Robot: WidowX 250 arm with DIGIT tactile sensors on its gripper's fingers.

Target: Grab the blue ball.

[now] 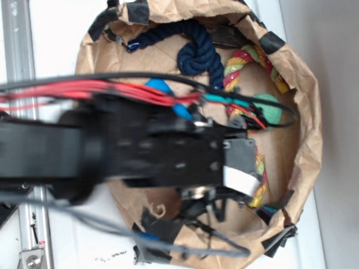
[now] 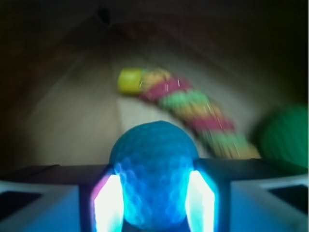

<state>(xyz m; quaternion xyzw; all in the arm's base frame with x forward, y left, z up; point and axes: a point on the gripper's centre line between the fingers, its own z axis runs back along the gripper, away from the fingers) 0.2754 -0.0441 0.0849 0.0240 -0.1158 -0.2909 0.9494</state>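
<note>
Pinched between the two fingers of the gripper [image 2: 155, 203] sits the blue ball [image 2: 154, 169]: in the wrist view its dimpled sides press against a glowing pad [image 2: 107, 203] on the left and another on the right, with no gap showing on either side. Being round, the ball has no long axis and points no particular way; its upper half rises above the finger tops and its lower part drops out of the frame at the bottom edge.

From the exterior view, the black arm [image 1: 107, 148] reaches in from the left edge, lying roughly level across the picture, and its outer end hangs over the middle of a brown paper bag [image 1: 299, 103] whose rim is patched with black tape. Red and black cables run along the top of the arm. The ball is hidden in this view, but the gripper is partly visible at the arm's outer end, so its place over the bag can be read from here too.

Behind the ball, on the brown floor of the bag, a striped rope [image 2: 193, 108] in yellow, red and green runs diagonally, and a green ball [image 2: 285, 135] lies at the right. A dark blue rope [image 1: 192, 48] lies knotted near the far rim.
</note>
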